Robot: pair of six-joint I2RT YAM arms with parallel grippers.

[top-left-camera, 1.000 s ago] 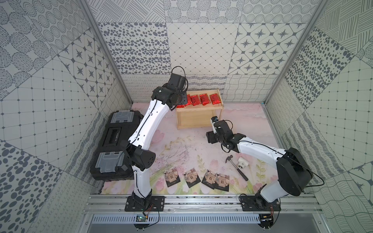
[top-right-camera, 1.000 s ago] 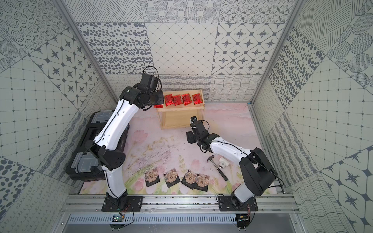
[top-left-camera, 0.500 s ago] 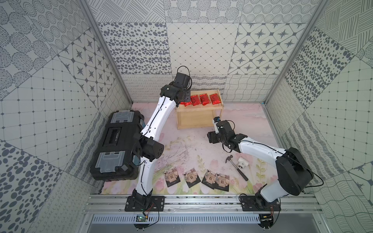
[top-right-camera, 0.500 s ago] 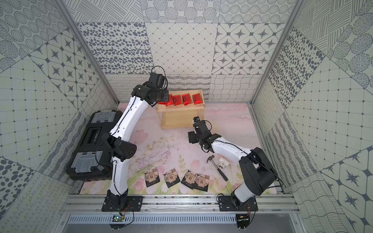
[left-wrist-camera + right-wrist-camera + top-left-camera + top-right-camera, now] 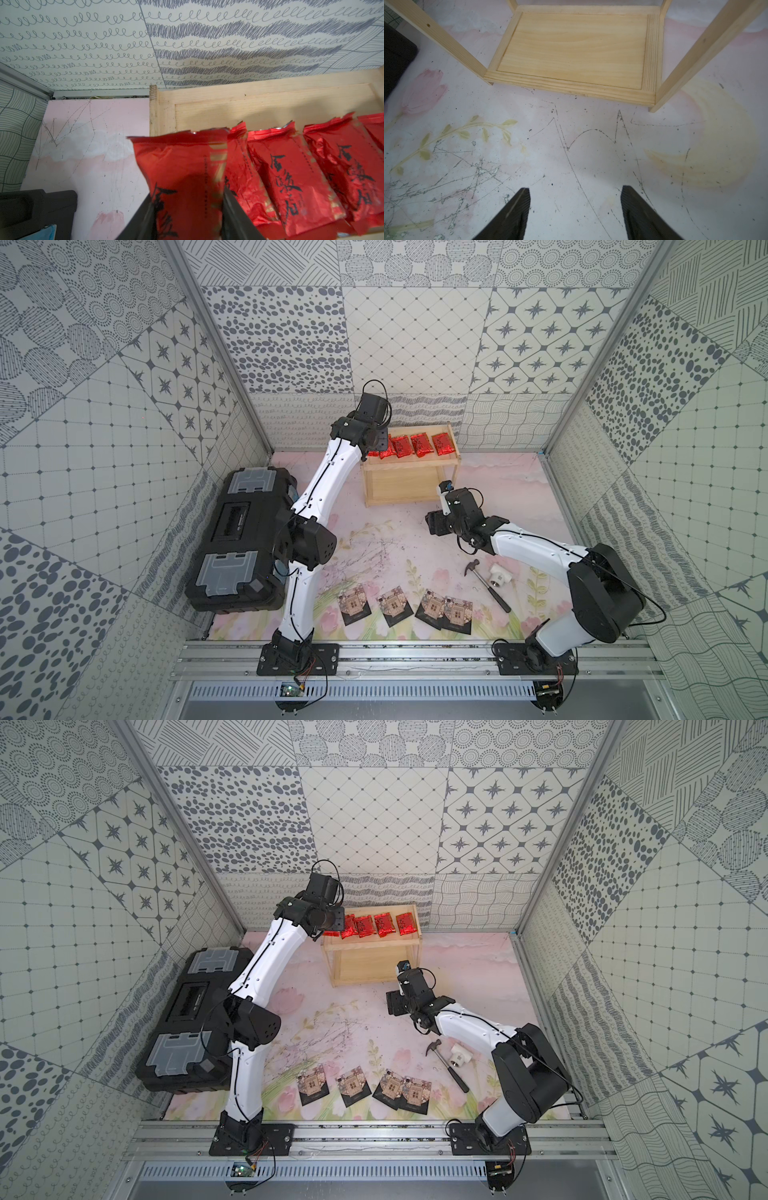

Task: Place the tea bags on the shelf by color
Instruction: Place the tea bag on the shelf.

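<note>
The main risk is a drop off the end of the shelf [image 5: 411, 465]. The red packet [image 5: 178, 176] in the left jaws hangs at the 9 o'clock end of the top tier. In the left wrist view part of it seems to lie past the corner post [image 5: 153, 110], over the bare surface [image 5: 87, 166]. Its other edge overlaps the nearest shelved packet [image 5: 239, 166], one of a row of four. If it were let go here, the slick foil could slide off that neighbour and over the rim, or push the row askew. The left jaws are part-closed across the packet's width and pinch its near end, so most of it sticks out ahead of them; how high it hangs above the tier I cannot tell. The right jaws stand wide and empty over the surface, at about 5 o'clock from the shelf. The four dark sachets [image 5: 392, 605] lie at 6 o'clock on the surface, well apart from both.
</note>
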